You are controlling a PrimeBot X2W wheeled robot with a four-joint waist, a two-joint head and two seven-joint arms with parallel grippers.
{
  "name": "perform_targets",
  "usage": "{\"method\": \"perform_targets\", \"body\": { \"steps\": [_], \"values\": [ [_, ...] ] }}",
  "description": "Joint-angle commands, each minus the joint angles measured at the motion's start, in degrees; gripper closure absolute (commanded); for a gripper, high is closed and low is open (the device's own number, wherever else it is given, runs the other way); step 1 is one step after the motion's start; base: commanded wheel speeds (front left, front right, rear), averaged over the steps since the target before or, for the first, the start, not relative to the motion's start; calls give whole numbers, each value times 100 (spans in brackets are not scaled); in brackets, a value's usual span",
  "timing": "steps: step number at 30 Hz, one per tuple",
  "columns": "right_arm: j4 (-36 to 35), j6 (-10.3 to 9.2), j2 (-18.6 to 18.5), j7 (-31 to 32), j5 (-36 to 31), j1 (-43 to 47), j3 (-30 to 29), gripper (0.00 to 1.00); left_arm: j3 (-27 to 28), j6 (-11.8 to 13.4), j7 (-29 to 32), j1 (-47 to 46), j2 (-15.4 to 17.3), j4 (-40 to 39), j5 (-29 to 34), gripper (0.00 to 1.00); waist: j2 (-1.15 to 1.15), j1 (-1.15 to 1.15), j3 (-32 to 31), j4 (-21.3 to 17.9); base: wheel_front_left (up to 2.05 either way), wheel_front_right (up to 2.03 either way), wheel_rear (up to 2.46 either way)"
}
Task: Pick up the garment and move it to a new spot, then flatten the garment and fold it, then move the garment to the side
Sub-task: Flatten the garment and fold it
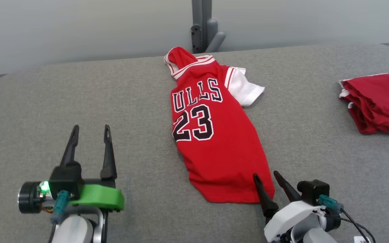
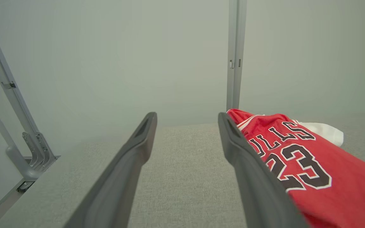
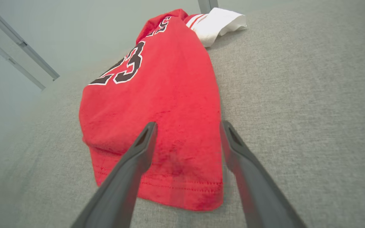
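Head view: right pincer [image 1: 265, 174] gapes at the hem of the jersey [image 1: 214, 141]

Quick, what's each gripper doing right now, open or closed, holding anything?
Left gripper: open, empty, off to the side of the jersey.
Right gripper: open, empty, fingertips at the jersey's hem.

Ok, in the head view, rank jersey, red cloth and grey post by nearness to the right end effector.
1. Jersey, centre, its hem at the right end effector.
2. Red cloth, far right.
3. Grey post, at the back.
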Motion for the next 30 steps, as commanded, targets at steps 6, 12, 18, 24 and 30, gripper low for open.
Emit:
{"method": "perform_targets", "body": {
  "steps": [6,12,18,24,30],
  "values": [
    [694,0,-25,-15,-474,-288,-636,0,278,-214,-12,986,-510,-452,829,0,0,0,3,834,0,0,0],
    [1121,0,-27,-15,-385,-368,-646,0,405,-434,-12,1284,-806,-359,1141,0,0,0,-9,966,0,0,0],
    [1187,-2,-52,-15,-911,-376,-821,100,600,-742,-13,1435,-1111,-224,1383,0,0,0,17,747,0,0,0],
    [283,-4,-267,-15,-1705,234,-2111,100,773,-961,-13,1351,-1248,-214,1572,0,0,0,168,265,0,0,0],
    [-207,-4,-373,-15,-2107,780,-3120,100,841,-1149,-13,1197,-1225,-140,1815,0,0,0,234,-120,0,0,0]
  ]
}}
